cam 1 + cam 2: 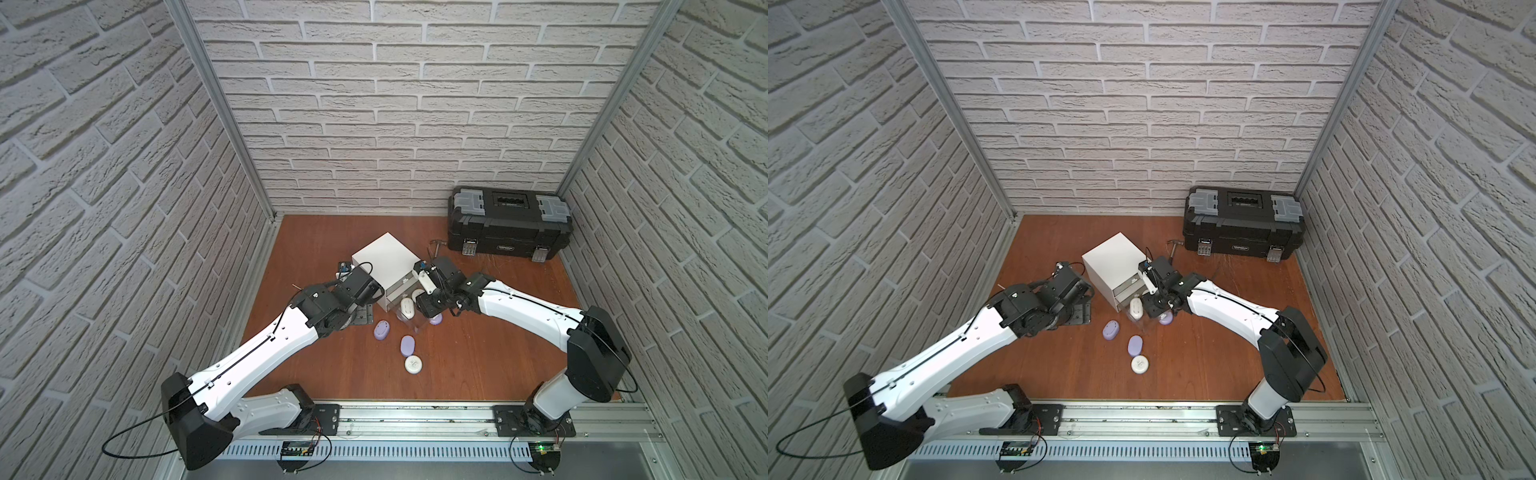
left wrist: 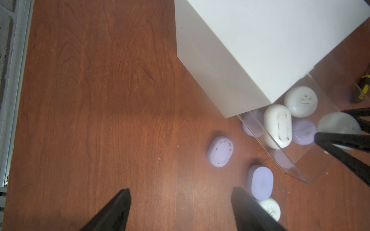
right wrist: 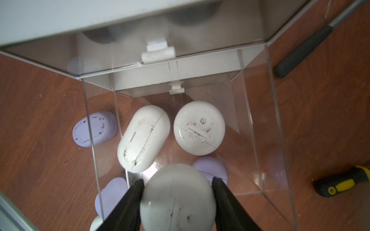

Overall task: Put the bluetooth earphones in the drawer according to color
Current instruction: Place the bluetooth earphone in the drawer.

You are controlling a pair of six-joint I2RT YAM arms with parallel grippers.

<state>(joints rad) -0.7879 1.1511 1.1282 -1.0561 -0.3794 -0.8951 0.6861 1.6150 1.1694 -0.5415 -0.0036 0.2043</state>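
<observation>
Release is the step in hand. Your right gripper [image 3: 178, 183] hangs over the near end of the pulled-out clear drawer [image 3: 264, 130] of the white cabinet [image 1: 384, 259], and its fingers [image 3: 128, 206] pinch a round white case [image 3: 177, 198] by its sides. An oval white case [image 3: 143, 139] and a resting round case [image 3: 199, 128] lie side by side in that drawer, so the colour matches. Lower the held case close to the bare floor on the near side of those two before you part the fingers; dropped from height, so smooth a pebble will likely bounce or skid against the clear walls. Keep both fingers inside the side walls and open only as far as the case needs. A lavender shape [image 3: 212, 168] shows through the drawer floor; you cannot tell from here whether it lies in a lower drawer or on the desk [image 1: 478, 353]. Your left gripper [image 2: 181, 192] hovers left of the cabinet, fingers [image 2: 246, 208] spread wide and empty. A left lavender case [image 1: 381, 331], a nearer lavender case [image 1: 408, 345] and a loose white case [image 1: 414, 364] wait on the desk, near of the drawer.
</observation>
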